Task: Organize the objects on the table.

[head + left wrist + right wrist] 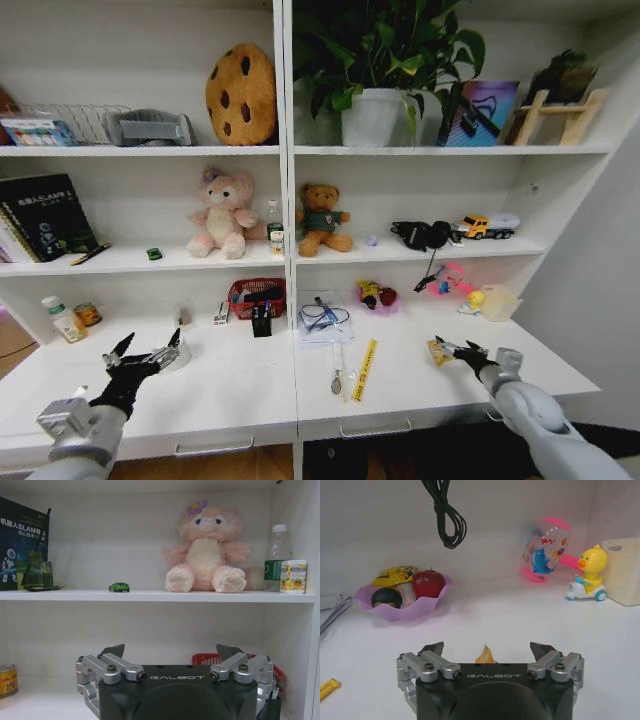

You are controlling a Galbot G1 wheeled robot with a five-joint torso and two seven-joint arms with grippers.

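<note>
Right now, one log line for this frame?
left pincer: open, over desk | right pincer: open, at yellow wrapper | green car: on shelf

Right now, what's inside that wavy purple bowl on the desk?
The purple bowl holds a red apple, a dark round fruit, a small clear jar and a yellow packet at the back. Whatever lies beneath them is covered.

Bright even light, soft shadows, head view edges bowed
</note>
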